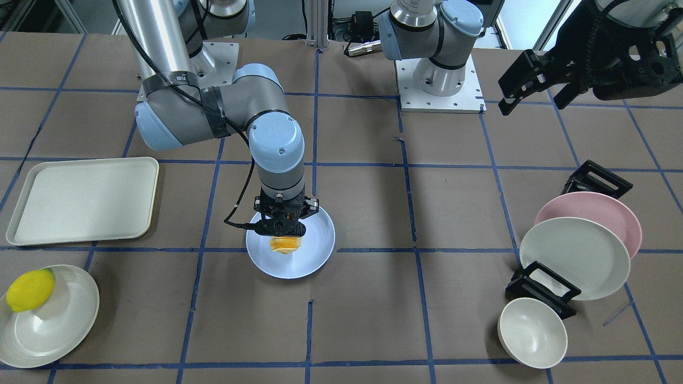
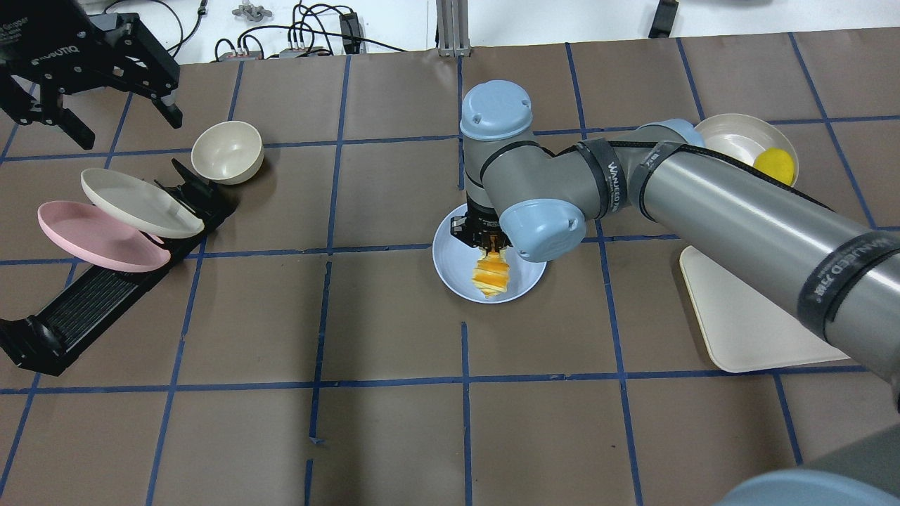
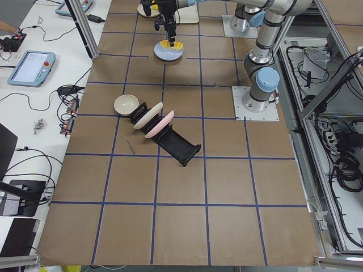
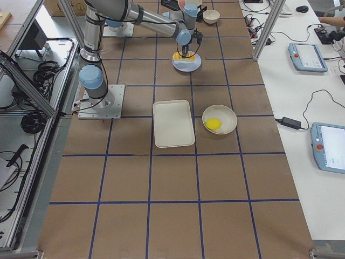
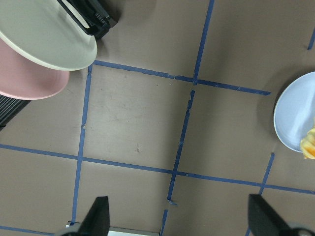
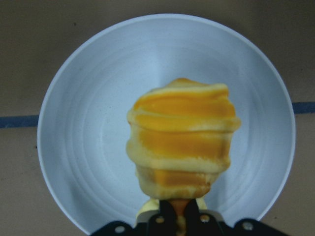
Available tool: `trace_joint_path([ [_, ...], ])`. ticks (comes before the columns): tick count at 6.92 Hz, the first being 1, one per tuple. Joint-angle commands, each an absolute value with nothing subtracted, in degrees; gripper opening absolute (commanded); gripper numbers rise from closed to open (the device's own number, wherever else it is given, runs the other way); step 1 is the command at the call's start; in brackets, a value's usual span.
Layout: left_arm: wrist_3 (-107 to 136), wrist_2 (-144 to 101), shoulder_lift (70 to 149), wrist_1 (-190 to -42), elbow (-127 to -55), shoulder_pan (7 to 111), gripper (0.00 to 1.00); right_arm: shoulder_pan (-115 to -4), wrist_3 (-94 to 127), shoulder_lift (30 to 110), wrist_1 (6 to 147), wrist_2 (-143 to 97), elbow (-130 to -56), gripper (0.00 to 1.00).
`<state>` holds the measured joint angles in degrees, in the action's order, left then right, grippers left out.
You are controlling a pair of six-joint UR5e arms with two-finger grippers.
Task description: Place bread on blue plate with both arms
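Note:
The bread (image 1: 285, 245), an orange and cream ridged roll, hangs end-down over the middle of the blue plate (image 1: 315, 250). My right gripper (image 1: 282, 234) is shut on its upper end. The right wrist view shows the bread (image 6: 182, 137) end-on above the plate (image 6: 78, 147), with the fingers (image 6: 165, 216) clamped at its base. I cannot tell whether its lower end touches the plate. From overhead the bread (image 2: 489, 274) leans over the plate (image 2: 450, 256). My left gripper (image 2: 126, 123) is open and empty, raised high above the bare table, far from the plate; its fingertips (image 5: 98, 216) stand wide apart.
A black rack (image 1: 544, 288) holds a pink plate (image 1: 613, 208) and a cream plate (image 1: 573, 256), with a cream bowl (image 1: 532, 333) beside it. A cream tray (image 1: 82, 200) and a cream plate (image 1: 58, 325) with a yellow lemon (image 1: 29, 290) lie on the other side.

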<state>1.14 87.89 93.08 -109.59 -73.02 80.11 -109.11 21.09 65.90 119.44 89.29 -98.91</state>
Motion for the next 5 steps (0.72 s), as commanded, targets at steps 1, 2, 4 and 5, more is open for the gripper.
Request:
trace_joint_path([
  [1,1.14,87.89,92.99,-109.69,-72.95,80.16,1.0,-109.16,20.83,65.83,119.88,89.38,-98.97,1.0],
  [2,1.14,87.89,93.08,-109.69,-73.04,80.07,1.0,-109.16,20.83,65.92,119.88,89.38,-98.96,1.0],
  [4,1.14,87.8,93.08,-109.69,-72.69,80.07,1.0,-109.16,20.83,66.0,119.88,89.47,-98.88,1.0],
  [5,1.14,87.89,93.08,-109.69,-72.77,80.07,1.0,-108.99,20.66,66.44,119.8,89.47,-98.01,1.0],
])
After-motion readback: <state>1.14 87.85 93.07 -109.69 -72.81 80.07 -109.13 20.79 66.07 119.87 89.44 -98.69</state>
